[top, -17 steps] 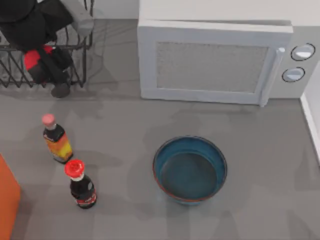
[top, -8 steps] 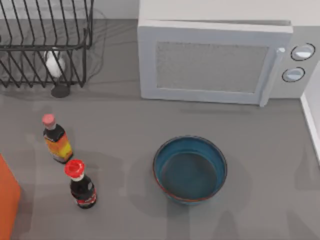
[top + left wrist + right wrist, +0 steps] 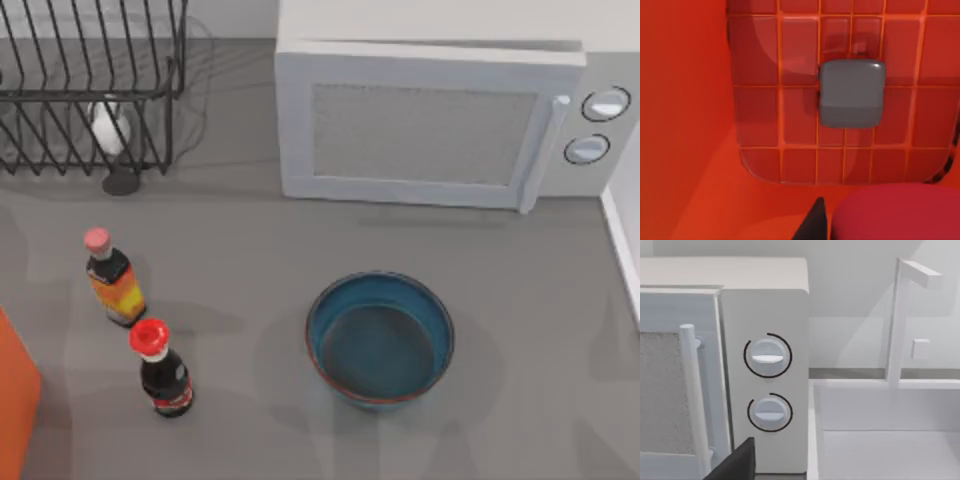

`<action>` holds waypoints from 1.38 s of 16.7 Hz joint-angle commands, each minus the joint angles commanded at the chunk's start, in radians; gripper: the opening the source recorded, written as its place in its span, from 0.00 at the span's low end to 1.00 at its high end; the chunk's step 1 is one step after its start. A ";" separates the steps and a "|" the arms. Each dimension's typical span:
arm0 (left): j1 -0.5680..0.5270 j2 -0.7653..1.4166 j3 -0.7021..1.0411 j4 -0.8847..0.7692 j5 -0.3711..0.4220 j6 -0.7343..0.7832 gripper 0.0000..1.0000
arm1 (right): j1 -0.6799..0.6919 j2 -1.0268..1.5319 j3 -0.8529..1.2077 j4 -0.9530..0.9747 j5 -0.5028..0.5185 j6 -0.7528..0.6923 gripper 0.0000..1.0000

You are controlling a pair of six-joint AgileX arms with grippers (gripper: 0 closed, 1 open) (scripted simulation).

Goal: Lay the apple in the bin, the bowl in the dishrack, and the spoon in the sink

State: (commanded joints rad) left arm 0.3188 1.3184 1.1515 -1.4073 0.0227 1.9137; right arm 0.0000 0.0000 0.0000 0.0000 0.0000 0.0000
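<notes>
The red apple (image 3: 895, 212) hangs close under my left gripper (image 3: 880, 227), which is shut on it above the orange bin's (image 3: 685, 125) gridded floor. One dark finger (image 3: 812, 225) shows beside the fruit. On the table's front middle stands the teal-blue bowl (image 3: 380, 338), upright. The black wire dishrack (image 3: 90, 90) is at the back left; a small white rounded piece (image 3: 108, 126) sits among its bars, and I cannot tell whether it is the spoon. My right gripper (image 3: 800, 475) is open, facing the white sink (image 3: 890, 450).
A grey block (image 3: 852, 93) lies on the bin floor. A white microwave (image 3: 430, 120) fills the back middle. Two bottles (image 3: 113, 275) (image 3: 162, 368) stand left of the bowl, by the bin's edge (image 3: 15, 400). A faucet (image 3: 900, 325) rises behind the sink.
A second ago my left arm hung over the dishrack holding the apple. It has since left the top view. The bowl and the bottles have not moved.
</notes>
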 joint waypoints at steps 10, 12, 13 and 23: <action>0.002 0.007 -0.110 0.116 0.001 0.004 0.00 | 0.000 0.000 0.000 0.000 0.000 0.000 1.00; 0.005 0.011 -0.191 0.209 0.001 0.005 0.00 | 0.000 0.000 0.000 0.000 0.000 0.000 1.00; 0.005 0.013 -0.224 0.244 0.002 0.006 0.00 | 0.000 0.000 0.000 0.000 0.000 0.000 1.00; 0.009 0.021 -0.264 0.284 0.002 0.011 0.30 | 0.000 0.000 0.000 0.000 0.000 0.000 1.00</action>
State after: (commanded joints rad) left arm 0.3276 1.3395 0.8871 -1.1233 0.0249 1.9251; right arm 0.0000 0.0000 0.0000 0.0000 0.0000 0.0000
